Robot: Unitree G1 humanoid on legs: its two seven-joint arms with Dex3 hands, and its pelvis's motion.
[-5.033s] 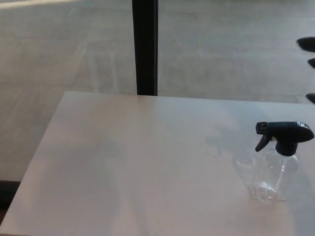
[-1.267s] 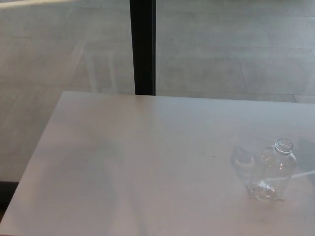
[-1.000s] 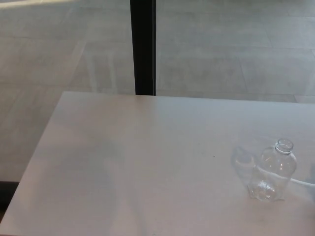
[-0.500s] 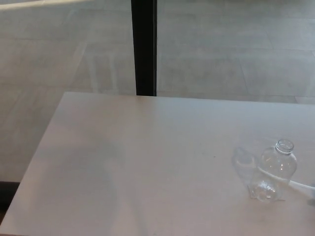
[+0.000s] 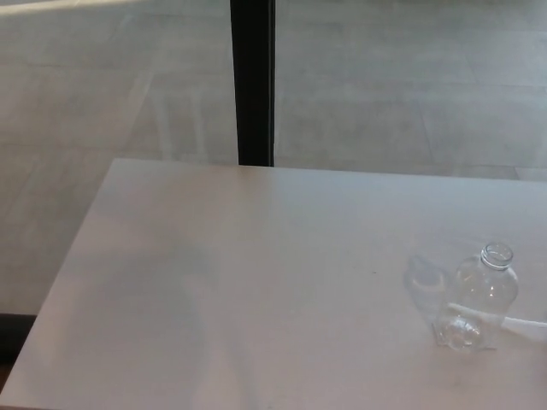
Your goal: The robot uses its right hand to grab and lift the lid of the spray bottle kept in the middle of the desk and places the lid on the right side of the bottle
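A clear plastic spray bottle [image 5: 477,299] stands upright on the white desk [image 5: 256,273], near the picture's right edge. Its neck is open, with no lid on it. A thin white tube [image 5: 523,323] lies on the desk just right of the bottle and runs out of the frame. The black trigger lid itself is out of sight. Neither of my hands shows in the head view.
A black vertical post [image 5: 253,81] stands behind the desk's far edge, with pale floor beyond it. The desk's left edge runs diagonally down the picture's left side.
Five seconds ago the black trigger lid sat on the bottle; now the neck is bare. Over the last second the white tube beside the bottle has dropped lower, onto the desk.
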